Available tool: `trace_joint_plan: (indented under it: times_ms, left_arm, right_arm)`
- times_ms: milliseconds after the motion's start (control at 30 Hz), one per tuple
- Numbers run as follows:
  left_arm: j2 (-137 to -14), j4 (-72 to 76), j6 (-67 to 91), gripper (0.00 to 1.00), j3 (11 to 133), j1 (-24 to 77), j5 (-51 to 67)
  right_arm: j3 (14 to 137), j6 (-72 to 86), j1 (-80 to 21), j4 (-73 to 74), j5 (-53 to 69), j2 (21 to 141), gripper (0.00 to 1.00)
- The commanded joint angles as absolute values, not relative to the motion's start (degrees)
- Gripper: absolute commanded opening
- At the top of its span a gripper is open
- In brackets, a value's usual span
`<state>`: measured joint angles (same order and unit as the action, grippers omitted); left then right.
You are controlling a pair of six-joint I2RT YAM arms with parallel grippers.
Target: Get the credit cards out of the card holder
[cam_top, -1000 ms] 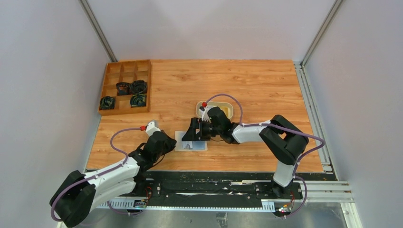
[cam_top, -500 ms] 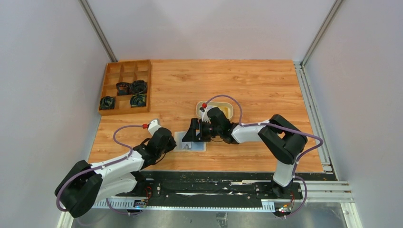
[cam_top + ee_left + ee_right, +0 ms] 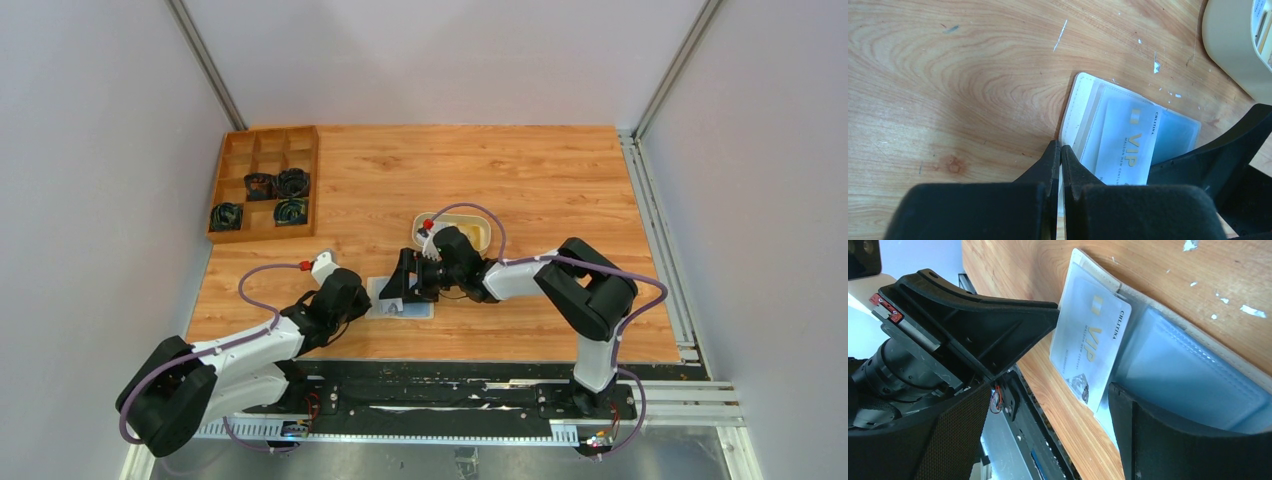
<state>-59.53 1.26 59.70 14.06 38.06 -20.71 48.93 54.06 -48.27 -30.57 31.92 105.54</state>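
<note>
left fingers [image 3: 1052,162] clenched at card holder [image 3: 1075,107] edge | right fingers [image 3: 1168,440] spread over it

Overhead, I note the right gripper [image 3: 403,284] covers part of the card holder [image 3: 405,309]. At the left wrist, the left gripper [image 3: 1060,148] hides the near end of the credit card [image 3: 1126,145] (its small print is unreadable). The picture's edge cuts off the tray [image 3: 1228,45].

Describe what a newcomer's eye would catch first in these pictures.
An open card holder lies at the table's front middle, a white VIP card showing on its blue pockets. The left gripper, shut, touches its edge; the right gripper stands open astride the card.
</note>
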Motion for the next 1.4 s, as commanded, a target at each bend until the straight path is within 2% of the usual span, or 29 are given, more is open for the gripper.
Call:
trace_joint_plan:
  times_ms: [0,233,667,967,1167,1367]
  left_arm:
    - [-60.91,-2.57,59.54,0.0,13.32,38.32,-22.29]
    - [-60.51,-2.85,59.56,0.0,13.03,38.33,-22.39]
    - [-60.05,-3.04,59.65,0.0,12.75,38.38,-22.59]
    - [-60.24,-3.25,59.59,0.0,12.93,38.38,-22.76]
    - [-60.22,-3.55,59.6,0.0,12.96,38.4,-22.85]
    - [-59.29,-4.33,59.63,0.0,12.97,38.4,-23.49]
  right_arm:
    - [50.21,56.86,-48.87,-33.26,34.23,107.23,0.9]
    - [49.26,59.12,-48.87,-38.21,35.58,107.75,0.86]
    - [48.47,56.91,-48.87,-39.02,35.44,107.83,0.49]
    - [48.28,56.08,-48.87,-38.28,35.68,108.94,0.1]
    - [47.89,53.94,-48.74,-35.05,35.66,107.53,0.01]
    - [46.27,49.85,-47.81,-28.02,34.97,103.37,0.0]
